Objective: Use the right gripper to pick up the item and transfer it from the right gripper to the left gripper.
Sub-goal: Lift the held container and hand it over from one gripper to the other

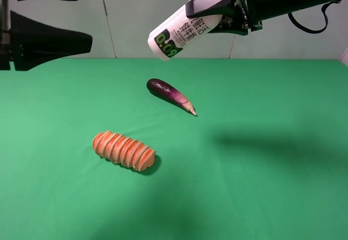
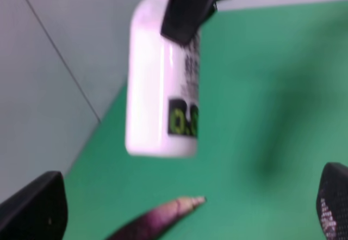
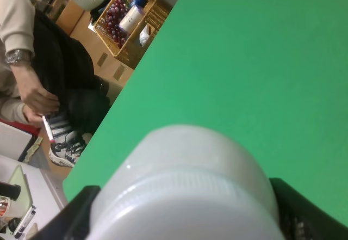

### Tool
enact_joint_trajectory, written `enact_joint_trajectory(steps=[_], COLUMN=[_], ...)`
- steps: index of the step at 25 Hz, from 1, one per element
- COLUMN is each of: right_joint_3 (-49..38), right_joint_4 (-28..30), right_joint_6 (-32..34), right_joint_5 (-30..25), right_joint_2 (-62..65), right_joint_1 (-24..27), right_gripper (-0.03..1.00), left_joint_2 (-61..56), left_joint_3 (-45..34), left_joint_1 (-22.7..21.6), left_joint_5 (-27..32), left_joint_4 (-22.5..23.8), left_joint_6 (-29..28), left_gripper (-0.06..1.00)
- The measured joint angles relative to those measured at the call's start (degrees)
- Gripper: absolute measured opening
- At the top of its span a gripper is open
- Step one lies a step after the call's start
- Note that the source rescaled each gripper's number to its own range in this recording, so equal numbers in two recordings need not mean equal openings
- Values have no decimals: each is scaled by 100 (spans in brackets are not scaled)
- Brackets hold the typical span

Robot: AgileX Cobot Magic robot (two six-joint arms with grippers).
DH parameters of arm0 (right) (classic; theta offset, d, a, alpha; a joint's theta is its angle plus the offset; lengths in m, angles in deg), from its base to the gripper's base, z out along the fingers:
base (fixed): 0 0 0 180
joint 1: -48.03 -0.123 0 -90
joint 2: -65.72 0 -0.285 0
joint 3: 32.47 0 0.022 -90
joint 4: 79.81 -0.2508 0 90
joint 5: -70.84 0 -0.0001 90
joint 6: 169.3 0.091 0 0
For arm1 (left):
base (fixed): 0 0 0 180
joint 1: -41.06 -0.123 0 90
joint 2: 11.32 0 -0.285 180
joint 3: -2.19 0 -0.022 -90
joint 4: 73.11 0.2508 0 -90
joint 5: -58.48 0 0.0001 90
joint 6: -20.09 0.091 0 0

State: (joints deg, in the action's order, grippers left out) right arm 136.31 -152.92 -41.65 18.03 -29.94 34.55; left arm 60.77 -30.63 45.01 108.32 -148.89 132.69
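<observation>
The white bottle (image 1: pixel 179 33) hangs high above the green table, tilted, its green-black band end toward the left. My right gripper (image 1: pixel 220 11) is shut on its cap end. In the right wrist view the white cap (image 3: pixel 185 180) fills the space between the jaws of the right gripper (image 3: pixel 190 221). My left gripper (image 1: pixel 84 14) is open at the upper left, level with the bottle and apart from it. The left wrist view shows the bottle (image 2: pixel 163 87) ahead of the open left gripper (image 2: pixel 185 210), with a right finger (image 2: pixel 190 6) on it.
A purple eggplant (image 1: pixel 169 94) lies on the green table (image 1: pixel 261 185) below the bottle, and shows in the left wrist view (image 2: pixel 157 221). A ridged orange bread loaf (image 1: pixel 124 151) lies front left. Beyond the table edge are a basket (image 3: pixel 128 22) and a seated person (image 3: pixel 32 87).
</observation>
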Motion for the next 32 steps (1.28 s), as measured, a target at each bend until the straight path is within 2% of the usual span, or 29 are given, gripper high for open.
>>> enact_joint_trajectory(steps=[3,7,22,28,32], right_joint_3=[0,0,0,0,0], right_joint_4=[4,16,16,16,16], right_joint_6=[-5,-5,-9,-9,-9], right_joint_5=[0,0,0,0,0], right_joint_2=[0,0,0,0,0], right_joint_1=[0,0,0,0,0], right_gripper=[0,0,0,0,0], left_joint_2=[296,655,1290,1667,1966], left_joint_3=[60,92,251,619,715], left_joint_1=[0,15,1129,1192,1339], left_joint_5=[223,443,-426,-471,-451], left_joint_4=[-326,-534,-619,-1079,-1152], left_joint_6=[381,542,1065,1156,1167], left_gripper=[79,79,79,79,79])
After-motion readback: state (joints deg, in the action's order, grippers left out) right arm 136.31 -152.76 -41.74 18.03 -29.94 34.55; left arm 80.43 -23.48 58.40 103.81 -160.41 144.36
